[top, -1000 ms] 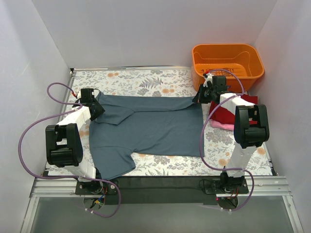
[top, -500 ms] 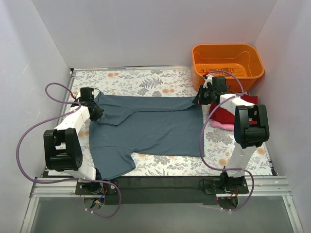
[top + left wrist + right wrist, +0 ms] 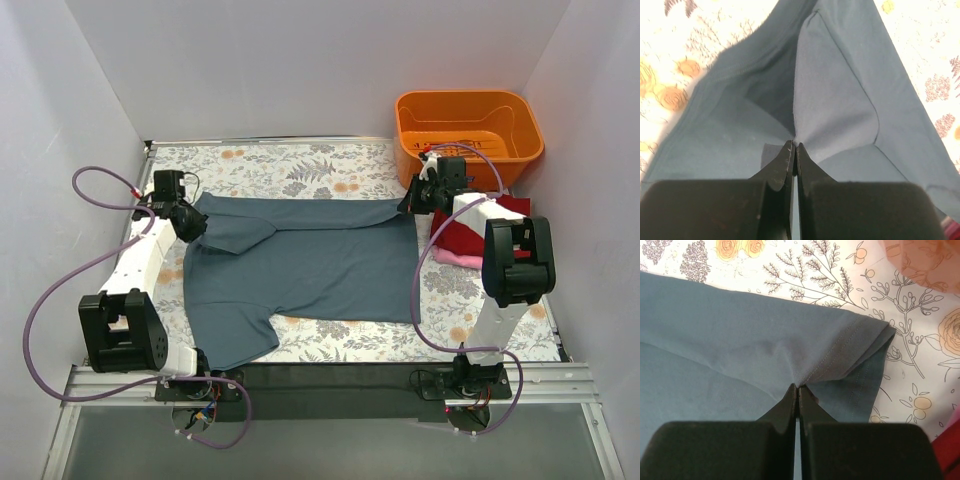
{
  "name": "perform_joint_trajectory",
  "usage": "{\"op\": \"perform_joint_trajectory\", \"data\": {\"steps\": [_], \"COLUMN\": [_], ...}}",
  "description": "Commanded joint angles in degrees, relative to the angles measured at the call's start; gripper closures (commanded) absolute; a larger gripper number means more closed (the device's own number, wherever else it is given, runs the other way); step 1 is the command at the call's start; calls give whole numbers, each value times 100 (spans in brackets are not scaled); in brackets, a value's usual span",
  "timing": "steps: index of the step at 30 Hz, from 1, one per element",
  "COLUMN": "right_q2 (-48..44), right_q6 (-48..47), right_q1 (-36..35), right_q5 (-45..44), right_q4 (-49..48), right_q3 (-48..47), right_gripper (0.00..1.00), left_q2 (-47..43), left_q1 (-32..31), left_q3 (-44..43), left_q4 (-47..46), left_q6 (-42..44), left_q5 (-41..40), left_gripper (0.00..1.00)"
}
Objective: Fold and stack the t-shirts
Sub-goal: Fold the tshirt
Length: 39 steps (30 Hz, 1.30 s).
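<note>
Dragged a touch left and toward the far edge since 1.0 s ago: far-left shoulder of slate blue-grey t-shirt (image 3: pixel 310 260), and with it left gripper (image 3: pixel 186 218); elbow of that arm swung back toward the near edge. Pinned meanwhile at the far-right hem corner by right gripper (image 3: pixel 412 198), no shift noted there. Spread flat mid-table on floral table cover (image 3: pixel 300 165), hem to the right, far sleeve tucked in over the chest, near sleeve trailing toward the near edge. From left wrist view: pinched tight, no gap between jaws, on a pucker of blue-grey cloth, creases fanning out from the grip. From right wrist view: likewise clamped fully together on cloth just inside the stitched hem, corner curled over beside the grip. Judged as tensioning of the far edge ahead of a fold toward the near edge; both grips look sound for a joint lift. Just beside the hem, to the right: dark red t-shirt (image 3: pixel 465 232) folded on top of pink t-shirt (image 3: pixel 455 258), so 2 of 3 apparently done. Beyond those, at the far-right corner: orange basket (image 3: pixel 468 95).
</note>
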<state>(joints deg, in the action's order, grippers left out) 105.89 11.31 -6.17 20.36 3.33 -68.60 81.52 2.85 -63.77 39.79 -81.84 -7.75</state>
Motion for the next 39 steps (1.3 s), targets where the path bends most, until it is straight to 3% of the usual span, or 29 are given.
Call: {"op": "perform_joint_trajectory", "data": {"steps": [1, 6, 16, 29, 39], "right_q2": [-323, -305, -253, -16, -296], "right_q6": [-120, -138, -164, -191, -156], "right_q1": [-15, -15, 2, 29, 11], "right_q5": [-111, -129, -138, -471, -515], "right_q4": [0, 45, 97, 132, 580], "right_q3": [-259, -294, -356, -101, -92], "right_gripper": [99, 99, 99, 99, 98], "left_q2": [-329, -522, -637, -286, -312], "left_q1": [-13, -13, -13, -13, -13], "left_q3": [258, 751, 1103, 1797, 1675], "left_q4": [284, 152, 47, -489, -525], "left_q6": [-323, -613, -631, -482, -288], "left_q5": [203, 529, 450, -201, -403], "left_gripper": [100, 100, 100, 96, 96]}}
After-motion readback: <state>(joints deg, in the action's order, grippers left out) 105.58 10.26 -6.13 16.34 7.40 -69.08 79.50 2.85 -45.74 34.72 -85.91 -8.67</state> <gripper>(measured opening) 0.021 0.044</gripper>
